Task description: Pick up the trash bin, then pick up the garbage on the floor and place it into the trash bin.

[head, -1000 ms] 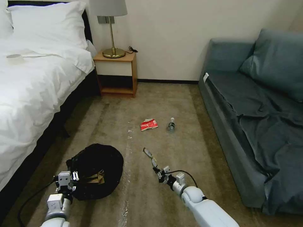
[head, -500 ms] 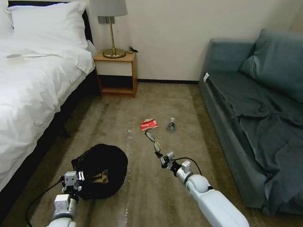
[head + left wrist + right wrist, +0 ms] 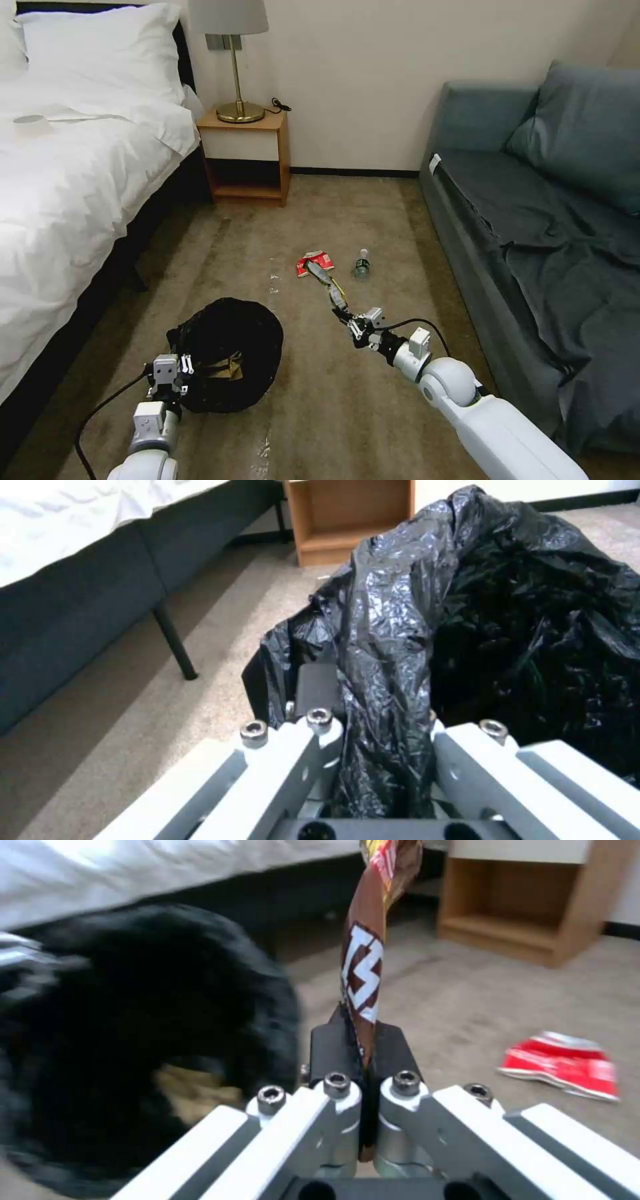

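The left end effector (image 3: pixel 175 378) is clamped on the liner at the rim of the trash bin (image 3: pixel 230 353), seemingly keeping its mouth up and reachable; the right end effector (image 3: pixel 354 323) pinches the snack wrapper (image 3: pixel 325 279) off the carpet, right of the bin.

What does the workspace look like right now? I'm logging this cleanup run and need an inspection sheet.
Surface: carpet, streaked, with a shiny strip.
Job's things: trash bin with black liner, tan paper bag inside; snack wrapper pinched upright; red-and-white packet and clear bottle on the floor.
Clutter: nothing seen.
Grippers: left gripper shut on the bin's liner rim; right gripper shut on the wrapper, beside the bin.
Cables: black leads at both wrists; cord on the nightstand.
Surroundings: bed, lamp, sofa.
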